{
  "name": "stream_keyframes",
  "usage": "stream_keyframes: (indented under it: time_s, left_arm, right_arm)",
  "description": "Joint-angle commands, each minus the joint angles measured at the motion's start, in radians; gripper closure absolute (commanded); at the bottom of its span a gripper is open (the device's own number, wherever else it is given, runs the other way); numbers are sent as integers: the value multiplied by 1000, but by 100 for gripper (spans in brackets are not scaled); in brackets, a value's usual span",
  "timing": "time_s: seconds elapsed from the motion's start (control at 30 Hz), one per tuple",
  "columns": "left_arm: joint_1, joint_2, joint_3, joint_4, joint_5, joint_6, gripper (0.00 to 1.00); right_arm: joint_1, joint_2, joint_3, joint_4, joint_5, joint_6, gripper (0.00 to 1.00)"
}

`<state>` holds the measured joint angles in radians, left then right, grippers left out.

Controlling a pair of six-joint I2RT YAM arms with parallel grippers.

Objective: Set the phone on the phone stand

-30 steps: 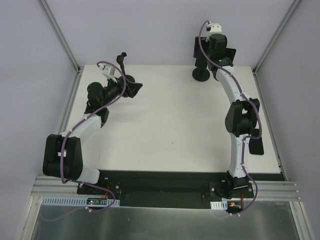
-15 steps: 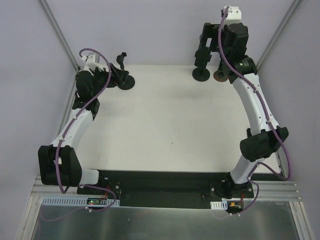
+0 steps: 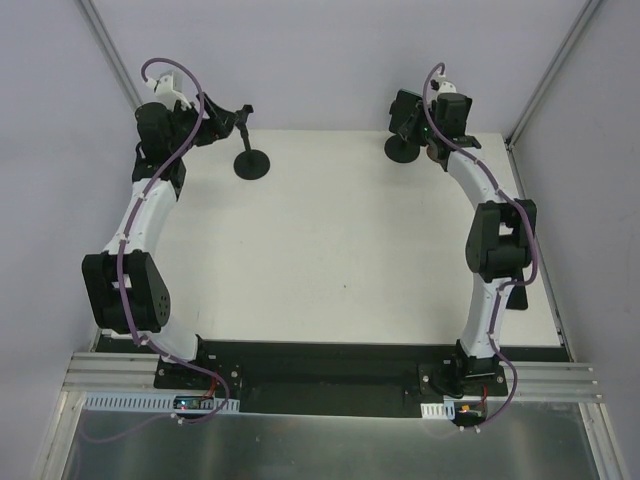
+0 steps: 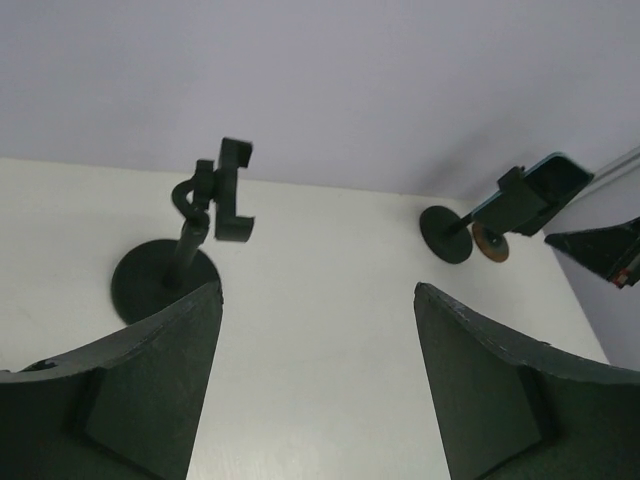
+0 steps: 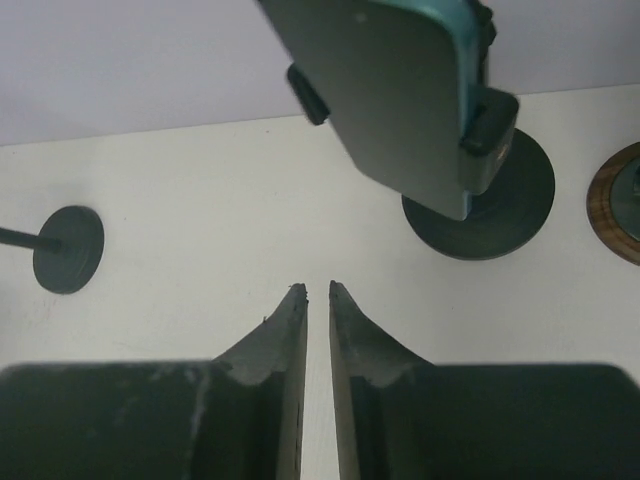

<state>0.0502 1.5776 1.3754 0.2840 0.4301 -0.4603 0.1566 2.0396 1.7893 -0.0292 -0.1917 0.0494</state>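
The phone [image 5: 400, 90], dark with a teal edge, sits clamped in the phone stand [image 5: 500, 215] at the table's far right; in the top view this phone stand [image 3: 403, 145] holds it upright. My right gripper [image 5: 318, 290] hovers just in front of and below the phone, jaws nearly together with nothing between them. My left gripper [image 4: 318, 290] is open and empty at the far left, facing a second, empty phone stand [image 4: 200, 235]. From there the phone [image 4: 530, 190] shows across the table.
A small brown disc [image 5: 615, 205] lies beside the loaded stand's base. The empty stand [image 3: 250, 160] is at the back left. Grey walls and metal frame posts [image 3: 120, 70] close in the table's back and sides.
The right gripper has closed from wide open and dropped closer to the phone on its stand. The left arm has pulled back toward the far left corner, away from the empty stand.
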Motion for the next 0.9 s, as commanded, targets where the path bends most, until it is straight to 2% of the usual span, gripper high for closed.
stream_keyframes:
  time_s: [0.0,0.23,0.43,0.87]
  left_arm:
    - [13,-10,-36,-39,-24,98,26]
    - [14,65,-21,-23,-21,95,29]
    - [11,113,-1,-19,30,81,32]
    - [7,114,-48,29,55,64,33]
  right_arm:
    - [-37,69,151,97,-60,64,88]
    - [-42,143,211,106,12,55,96]
    - [-40,163,237,91,54,26,96]
    - [-42,185,265,38,144,-16,96]
